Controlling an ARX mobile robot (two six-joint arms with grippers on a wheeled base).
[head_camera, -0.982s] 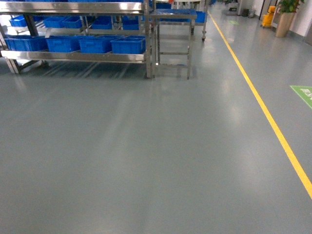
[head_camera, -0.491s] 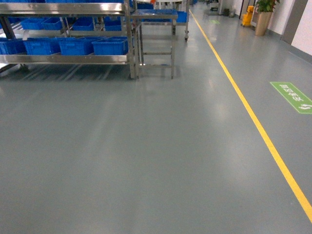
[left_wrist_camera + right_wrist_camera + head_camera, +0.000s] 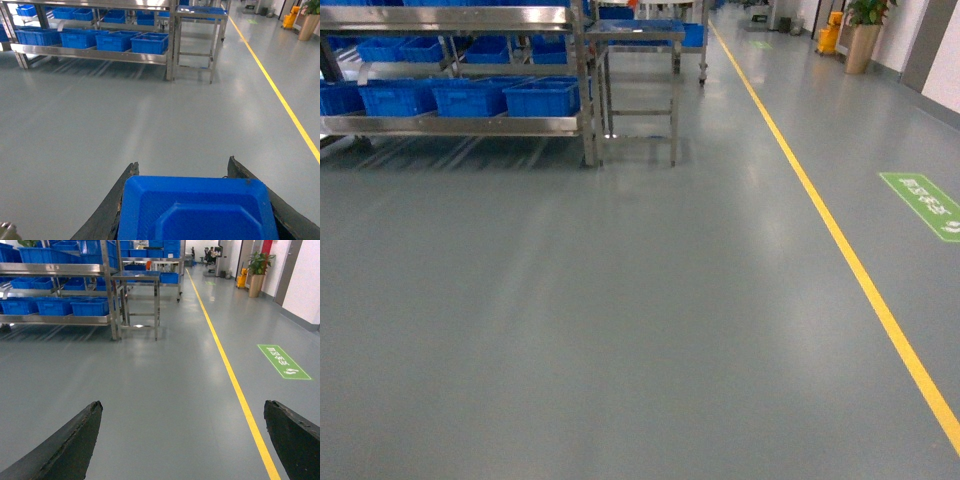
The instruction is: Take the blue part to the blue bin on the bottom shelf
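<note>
The left gripper is clamped around the blue part, whose moulded top fills the bottom of the left wrist view at 6 o'clock, a black finger on either side. The right gripper is spread wide with nothing between its fingers. In the head view the rack stands far off at 11 o'clock, with a row of blue bins on the bottom shelf; the end bin sits nearest the steel table just beside the rack at 12 o'clock. Bare grey floor lies between robot and rack, a yellow line running toward 1 o'clock. The step in hand looks like driving over: keep left of that line, square up to the shelf front, hold the grip firm and level, and stop short of the steel lip before reaching
</note>
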